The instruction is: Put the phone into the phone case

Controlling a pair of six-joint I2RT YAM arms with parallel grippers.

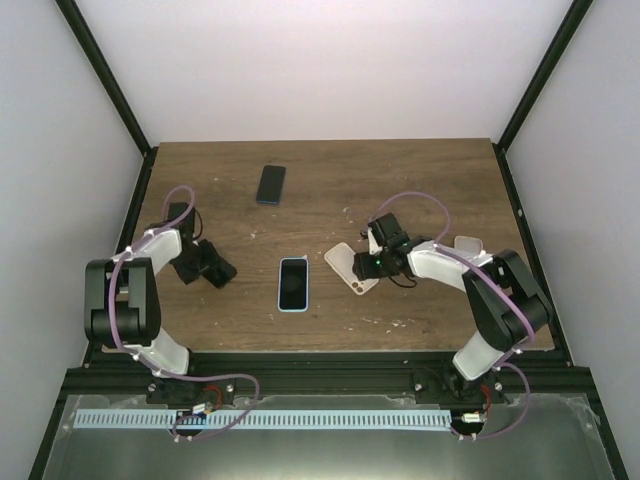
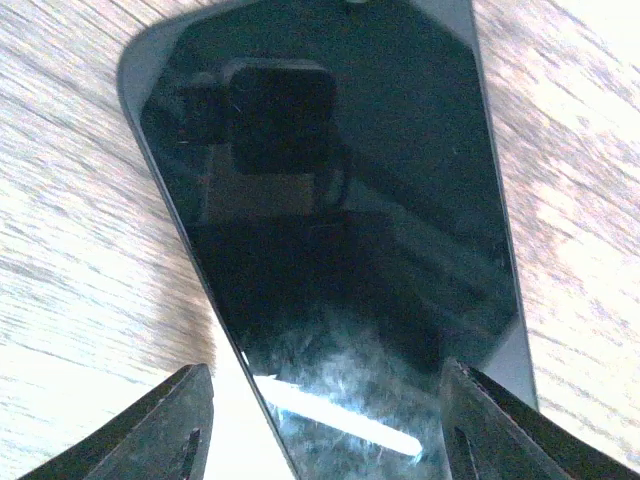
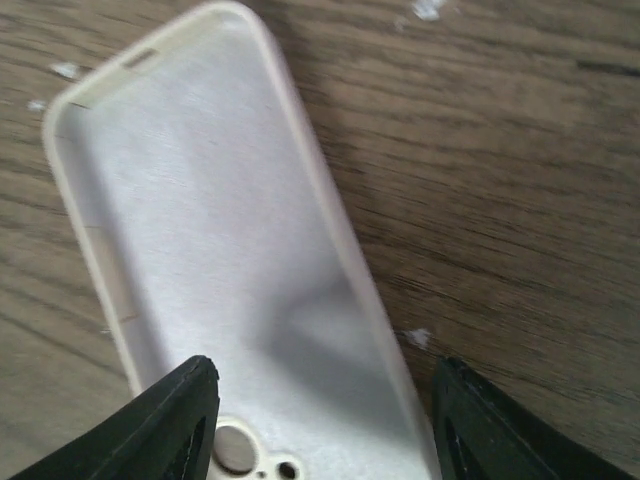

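Observation:
A cream phone case (image 1: 347, 266) lies open side up right of the table's centre. My right gripper (image 1: 372, 263) hovers over its camera-cutout end. In the right wrist view the case (image 3: 210, 230) fills the frame and my right gripper (image 3: 325, 367) is open, with the left finger over the case and the right finger just off its edge. A phone with a dark screen (image 2: 330, 200) lies under my left gripper (image 2: 322, 372), which is open. The left finger is off the phone's edge and the right finger is over it. In the top view my left gripper (image 1: 215, 268) hides most of that phone.
A light-blue-edged phone (image 1: 293, 283) lies screen up at the table's centre. A dark phone (image 1: 271, 184) lies at the back. A pale object (image 1: 468, 243) sits behind the right arm. Black frame posts stand at both sides.

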